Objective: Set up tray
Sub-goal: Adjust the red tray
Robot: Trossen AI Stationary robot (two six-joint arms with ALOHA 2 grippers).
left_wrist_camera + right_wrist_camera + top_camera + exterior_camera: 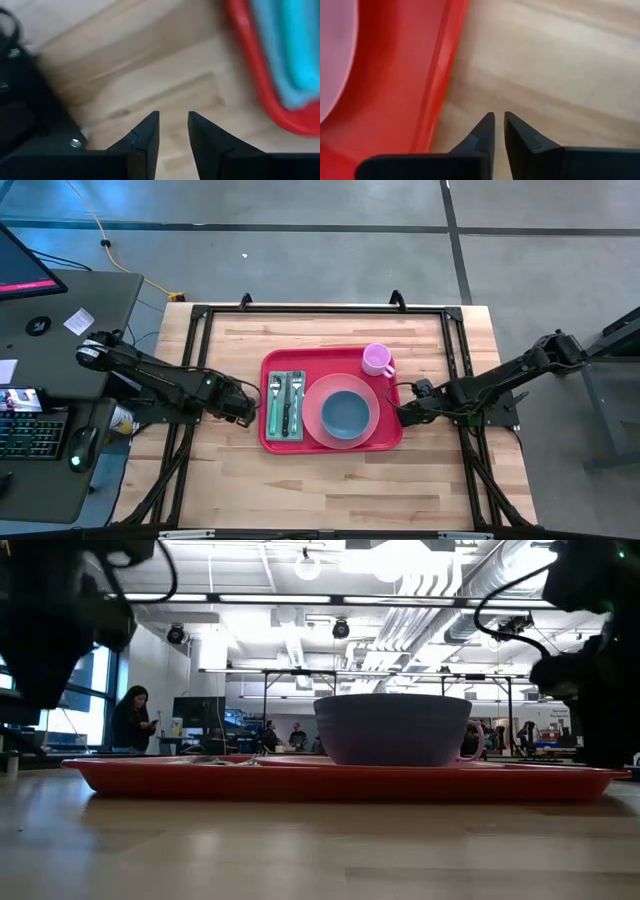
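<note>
The tray (331, 442) is sitting mid-counter (330, 490), long axis running from the left gripper (245, 414) toward the right gripper (405, 413). Both are flanking it with the left jaws part open and the right nearly closed, holding nothing. Any sideways sweep is risking shoving the tray and spilling the bowl (345, 413)

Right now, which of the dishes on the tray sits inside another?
The blue bowl: it rests on the pink plate. The pink cup stands apart, directly on the tray, near its far right corner.
</note>
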